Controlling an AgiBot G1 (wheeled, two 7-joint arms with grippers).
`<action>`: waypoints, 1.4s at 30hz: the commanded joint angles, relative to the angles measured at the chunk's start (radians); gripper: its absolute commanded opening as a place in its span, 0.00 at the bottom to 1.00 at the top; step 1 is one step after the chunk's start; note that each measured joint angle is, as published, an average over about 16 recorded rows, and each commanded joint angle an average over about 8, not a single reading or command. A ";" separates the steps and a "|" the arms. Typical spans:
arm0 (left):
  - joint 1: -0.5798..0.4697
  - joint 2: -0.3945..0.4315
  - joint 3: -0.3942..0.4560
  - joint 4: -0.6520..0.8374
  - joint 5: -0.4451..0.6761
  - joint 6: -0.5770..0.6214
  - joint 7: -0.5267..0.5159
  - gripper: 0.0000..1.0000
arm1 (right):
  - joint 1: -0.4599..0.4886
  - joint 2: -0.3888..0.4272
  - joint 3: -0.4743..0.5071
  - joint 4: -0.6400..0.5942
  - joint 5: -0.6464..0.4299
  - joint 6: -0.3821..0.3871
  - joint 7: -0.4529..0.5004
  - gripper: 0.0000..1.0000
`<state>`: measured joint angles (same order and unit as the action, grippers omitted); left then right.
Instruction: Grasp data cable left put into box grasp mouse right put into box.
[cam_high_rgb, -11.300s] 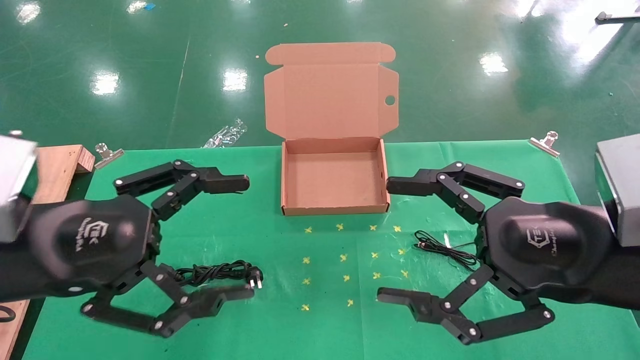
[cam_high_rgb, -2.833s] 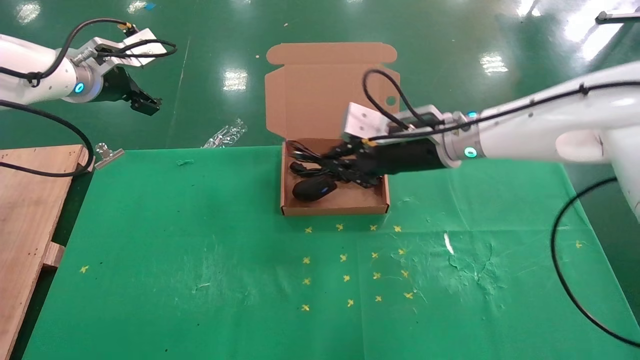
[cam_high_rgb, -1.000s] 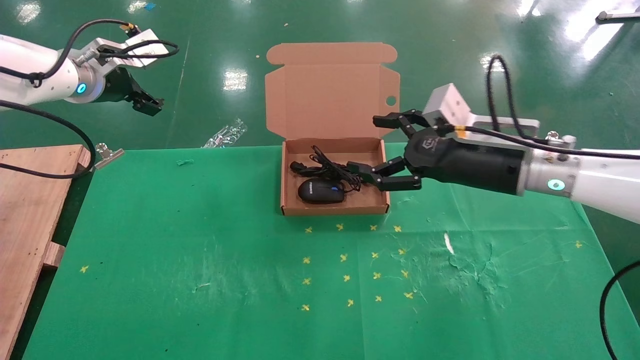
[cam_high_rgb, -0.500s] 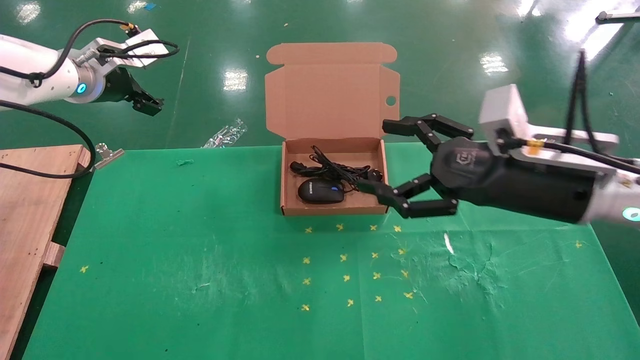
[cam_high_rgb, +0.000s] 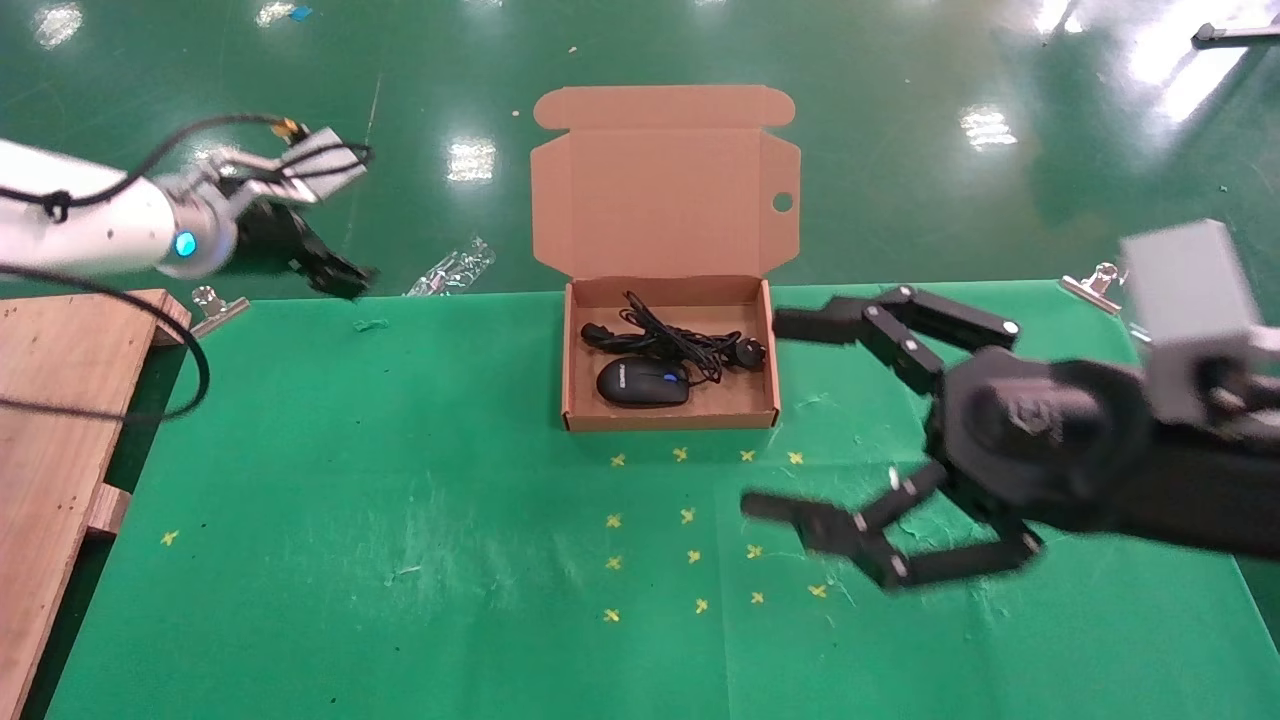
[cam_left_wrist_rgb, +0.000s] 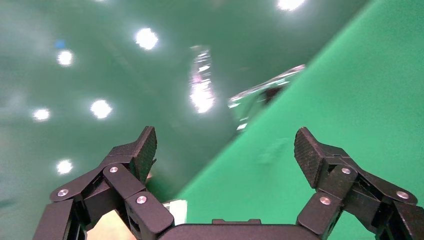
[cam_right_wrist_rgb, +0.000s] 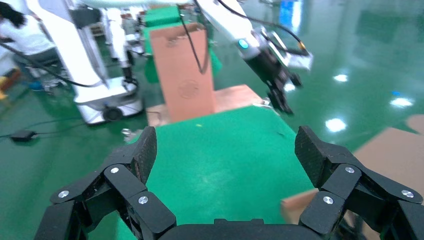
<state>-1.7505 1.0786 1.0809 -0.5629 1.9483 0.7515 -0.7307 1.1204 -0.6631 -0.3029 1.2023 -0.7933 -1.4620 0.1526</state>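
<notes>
Inside the box (cam_high_rgb: 573, 352): the mouse (cam_high_rgb: 643, 383) lies toward the near wall, the data cable (cam_high_rgb: 672, 341) bundled just behind it — both look placed.
Step in hand: pulling clear; best done high and away, so nothing snags the thin wire.
Right pincer (cam_high_rgb: 790, 415): spread wide, empty, over the tabletop (cam_high_rgb: 400, 520) right of the box.
Left pincer (cam_high_rgb: 340, 275): spread wide in its wrist view, empty — off the tabletop's far-left corner.
</notes>
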 joint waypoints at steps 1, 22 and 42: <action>0.026 -0.018 -0.031 -0.028 -0.048 0.029 0.021 1.00 | -0.022 0.025 0.011 0.039 0.030 -0.016 0.017 1.00; 0.303 -0.210 -0.360 -0.324 -0.547 0.334 0.244 1.00 | -0.045 0.052 0.022 0.081 0.064 -0.034 0.034 1.00; 0.567 -0.392 -0.672 -0.605 -1.021 0.624 0.455 1.00 | -0.045 0.053 0.020 0.081 0.065 -0.033 0.033 1.00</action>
<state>-1.1836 0.6866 0.4089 -1.1678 0.9270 1.3756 -0.2753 1.0757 -0.6103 -0.2828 1.2831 -0.7287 -1.4950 0.1858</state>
